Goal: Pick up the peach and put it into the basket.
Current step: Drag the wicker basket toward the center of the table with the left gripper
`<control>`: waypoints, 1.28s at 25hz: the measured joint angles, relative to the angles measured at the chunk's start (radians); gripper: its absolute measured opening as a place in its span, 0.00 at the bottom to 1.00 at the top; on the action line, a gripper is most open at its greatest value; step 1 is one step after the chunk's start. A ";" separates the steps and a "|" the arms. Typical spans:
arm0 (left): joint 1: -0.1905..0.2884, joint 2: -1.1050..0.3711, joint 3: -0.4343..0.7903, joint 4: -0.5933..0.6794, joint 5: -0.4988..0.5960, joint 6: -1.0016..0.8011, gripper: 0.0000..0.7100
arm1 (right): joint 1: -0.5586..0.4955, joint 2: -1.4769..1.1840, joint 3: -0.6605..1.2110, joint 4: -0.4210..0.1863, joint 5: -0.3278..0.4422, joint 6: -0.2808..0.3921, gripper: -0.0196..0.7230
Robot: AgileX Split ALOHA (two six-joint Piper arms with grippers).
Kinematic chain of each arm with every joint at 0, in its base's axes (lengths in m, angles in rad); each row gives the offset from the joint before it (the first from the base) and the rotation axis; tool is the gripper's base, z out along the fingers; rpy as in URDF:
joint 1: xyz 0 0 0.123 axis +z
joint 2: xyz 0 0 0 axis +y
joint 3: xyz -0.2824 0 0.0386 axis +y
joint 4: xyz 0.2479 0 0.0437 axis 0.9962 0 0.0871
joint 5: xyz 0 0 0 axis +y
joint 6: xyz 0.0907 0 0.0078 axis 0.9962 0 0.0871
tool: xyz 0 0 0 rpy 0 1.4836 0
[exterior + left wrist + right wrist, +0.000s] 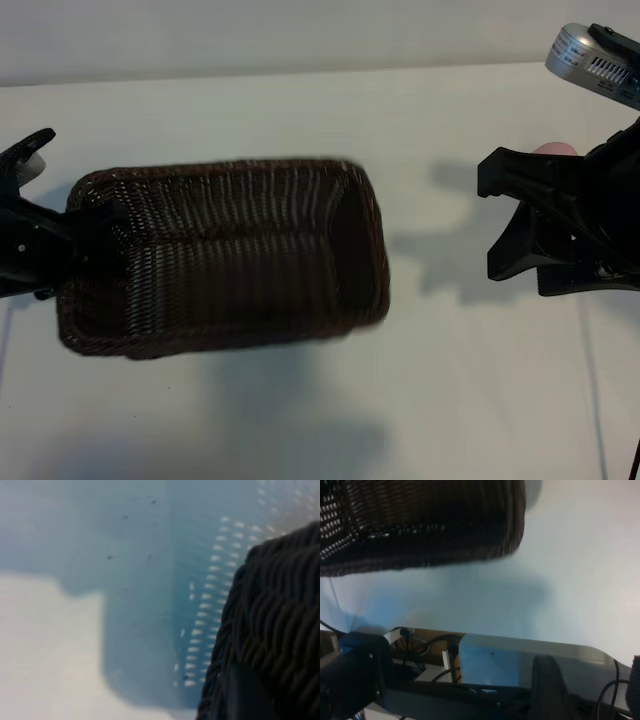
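Note:
The dark brown wicker basket [230, 250] hangs tilted above the white table, and its shadow lies well apart from it. My left gripper [70, 235] is shut on the rim of its left end. In the left wrist view the weave of the basket [280, 630] fills one side. To the right my right gripper [497, 222] stands open, with bare table showing between its fingertips. A small pale pink piece of the peach [556, 149] shows just behind its upper finger; I cannot tell whether they touch. The right wrist view shows the basket [420, 525] farther off.
The white table [300, 110] stretches between the basket and the right gripper. A silver camera housing [585, 55] sits above the right arm. Past the table's edge, the right wrist view shows cables [435, 645] and a frame.

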State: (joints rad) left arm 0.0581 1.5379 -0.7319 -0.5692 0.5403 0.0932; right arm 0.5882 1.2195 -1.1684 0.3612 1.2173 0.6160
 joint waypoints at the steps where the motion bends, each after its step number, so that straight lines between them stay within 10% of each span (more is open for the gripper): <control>1: 0.000 0.000 0.000 -0.020 -0.001 0.014 0.28 | 0.000 0.000 0.000 0.000 0.000 0.000 0.56; 25: -0.001 0.025 -0.201 -0.068 0.161 0.124 0.17 | 0.000 0.000 0.000 0.000 0.000 0.000 0.56; 32: -0.103 0.134 -0.285 -0.011 0.190 0.090 0.17 | 0.000 0.000 0.000 0.000 0.000 0.000 0.56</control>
State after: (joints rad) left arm -0.0445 1.6717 -1.0169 -0.5797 0.7305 0.1835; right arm 0.5882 1.2195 -1.1684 0.3612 1.2173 0.6160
